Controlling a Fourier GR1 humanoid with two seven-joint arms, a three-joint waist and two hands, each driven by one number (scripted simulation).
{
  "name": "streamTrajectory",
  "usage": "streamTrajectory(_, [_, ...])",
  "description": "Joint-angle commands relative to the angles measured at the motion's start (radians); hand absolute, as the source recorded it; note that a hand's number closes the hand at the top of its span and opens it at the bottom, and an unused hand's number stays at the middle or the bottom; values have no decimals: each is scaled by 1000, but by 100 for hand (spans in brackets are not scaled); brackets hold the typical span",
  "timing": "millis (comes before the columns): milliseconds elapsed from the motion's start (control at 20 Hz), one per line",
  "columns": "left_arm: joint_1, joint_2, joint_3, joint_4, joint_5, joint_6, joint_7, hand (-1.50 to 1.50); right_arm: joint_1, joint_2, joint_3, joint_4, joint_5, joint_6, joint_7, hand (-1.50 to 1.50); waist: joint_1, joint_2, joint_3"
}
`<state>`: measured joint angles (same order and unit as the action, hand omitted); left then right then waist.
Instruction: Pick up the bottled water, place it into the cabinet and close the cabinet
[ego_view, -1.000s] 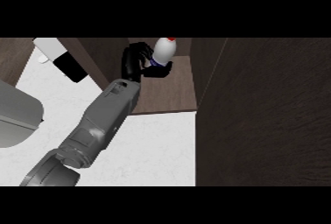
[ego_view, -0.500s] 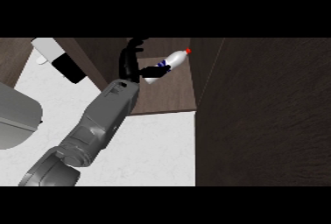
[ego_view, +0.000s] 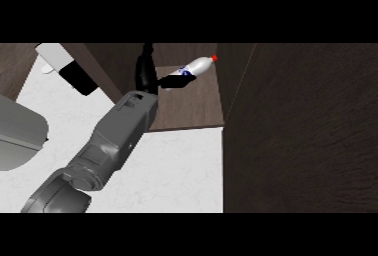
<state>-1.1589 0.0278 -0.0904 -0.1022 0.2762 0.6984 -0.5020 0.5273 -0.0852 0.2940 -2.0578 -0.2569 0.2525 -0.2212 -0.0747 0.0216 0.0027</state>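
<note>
Bottled water (ego_view: 193, 66) tilted on cabinet shelf (ego_view: 188, 107), left hand touching.

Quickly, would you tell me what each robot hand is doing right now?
Left robot hand: open, fingers beside the bottled water lying on the cabinet shelf.
Right robot hand: not in view.

Kitchen setting. A white marbled counter (ego_view: 177, 165) at 6 o'clock meets a dark wood cabinet (ego_view: 310, 125) at 3 o'clock. Its wooden shelf (ego_view: 188, 107) lies near centre.
</note>
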Motion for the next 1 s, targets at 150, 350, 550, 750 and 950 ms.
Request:
streamTrajectory(150, [74,75,46,-65,29,-166,-131,-150,20,1,20,-67,2,-29,46,-150,30,-5,-4])
streamTrajectory(350, [103,62,95,-123,73,-276,-213,-150,13,6,30,-41,31,-34,31,-150,40,-8,-4])
streamTrajectory(550, [85,46,101,-166,79,-336,-178,-150,-17,16,12,-19,21,-47,33,-150,58,-16,-3])
streamTrajectory(750, [189,10,70,-257,85,-368,-231,-150,38,12,35,-59,32,-45,10,-150,80,-27,-3])
streamTrajectory(950, [249,1,17,-362,97,-363,-209,-150,120,-5,27,-90,36,-46,-18,-150,95,-38,-3])
